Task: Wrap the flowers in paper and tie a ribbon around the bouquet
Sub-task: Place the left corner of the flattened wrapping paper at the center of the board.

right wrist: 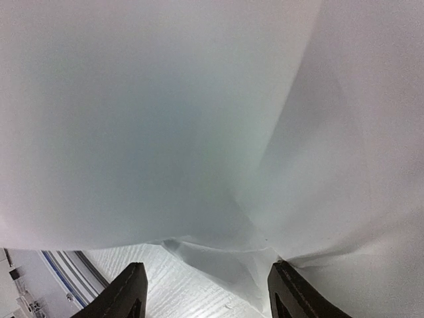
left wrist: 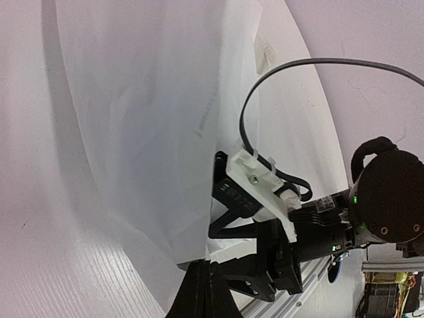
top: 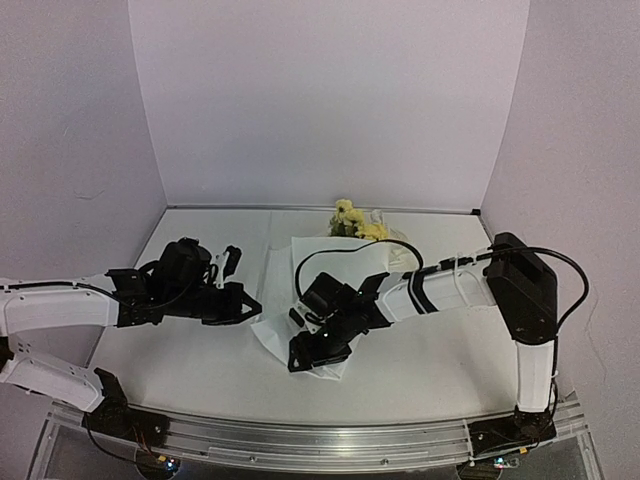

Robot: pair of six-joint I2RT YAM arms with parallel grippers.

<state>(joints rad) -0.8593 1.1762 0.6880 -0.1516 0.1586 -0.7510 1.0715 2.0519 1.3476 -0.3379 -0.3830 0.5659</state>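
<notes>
**Paper's near corner lay just ahead of the spread R fingers**

Top cam: paper (top: 335, 262) lay on the tabletop (top: 430, 375). Its long axis ran from the flowers (top: 352, 220) at the far edge back toward the arms, slanting a bit left. R fingers (top: 303, 357) hung over the sheet's near corner, so the R arm was nearer that end. L fingers (top: 248, 303) sat at the sheet's left edge, pointing right, well apart from the blossoms.

R wrist cam showed what the top cam hid under the wrist. The R fingers were spread, w/ a crumpled fold of sheet just ahead of and between the tips, nothing pinched.

L wrist cam: L fingers were pressed together, and the sheet's edge came right down to their tips. Couldn't tell if any paper was caught there. The same view showed the R wrist beyond the sheet.

Neither wrist cam showed the flowers. Judged: the next grab turned on that near corner, w/ stems lying away from both arms.
</notes>
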